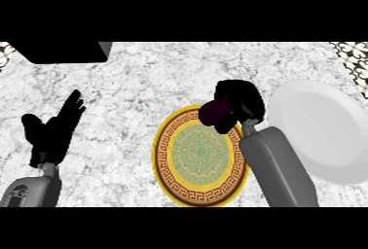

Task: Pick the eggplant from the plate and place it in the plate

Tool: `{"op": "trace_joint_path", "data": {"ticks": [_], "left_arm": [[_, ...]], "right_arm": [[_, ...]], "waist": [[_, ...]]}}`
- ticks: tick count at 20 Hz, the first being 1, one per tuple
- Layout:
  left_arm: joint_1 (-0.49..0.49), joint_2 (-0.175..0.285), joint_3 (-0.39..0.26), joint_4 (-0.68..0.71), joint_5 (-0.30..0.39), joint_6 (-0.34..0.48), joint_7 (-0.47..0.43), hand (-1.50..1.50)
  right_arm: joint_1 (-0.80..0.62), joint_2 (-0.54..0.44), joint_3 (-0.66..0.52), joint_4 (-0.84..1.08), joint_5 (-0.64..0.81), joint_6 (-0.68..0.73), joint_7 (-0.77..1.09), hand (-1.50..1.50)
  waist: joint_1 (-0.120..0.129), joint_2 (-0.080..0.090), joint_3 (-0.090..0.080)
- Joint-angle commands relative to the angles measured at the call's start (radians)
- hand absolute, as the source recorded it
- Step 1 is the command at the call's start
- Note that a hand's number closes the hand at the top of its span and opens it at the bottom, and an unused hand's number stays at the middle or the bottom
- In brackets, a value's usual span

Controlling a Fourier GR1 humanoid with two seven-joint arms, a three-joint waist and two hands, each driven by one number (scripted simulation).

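A dark purple eggplant [213, 111] is held in my right hand [240, 99], whose fingers curl round it above the upper right rim of the yellow patterned plate [167, 160]. The hand hides most of the eggplant. A plain white plate [323, 131] lies to the right of the hand and forearm. My left hand [54, 129] rests open at the left, fingers pointing up, apart from both plates.
A black box-like object [61, 51] sits at the counter's top left. Dark patterned areas show at the top corners [354, 56]. Marbled grey counter [137, 82] stretches between the left hand and the yellow plate.
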Motion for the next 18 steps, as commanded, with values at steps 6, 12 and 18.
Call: {"op": "trace_joint_path", "data": {"ticks": [6,12,18], "left_arm": [[-0.008,-0.01,-0.006,0.001,-0.003,0.001,-0.006,0.0],[-0.053,-0.026,-0.014,-0.011,-0.014,0.024,0.058,0.0],[-0.014,0.025,0.028,-0.003,0.016,-0.051,-0.012,0.0]], "right_arm": [[-0.056,0.002,0.018,-0.191,0.404,-0.326,0.495,1.5],[0.018,0.001,-0.018,-0.357,0.436,-0.279,0.645,1.5],[0.18,-0.095,-0.143,-0.445,0.32,-0.363,0.54,1.5]], "waist": [[0.009,0.0,-0.001],[0.019,0.008,0.001],[0.026,0.011,0.001]]}}
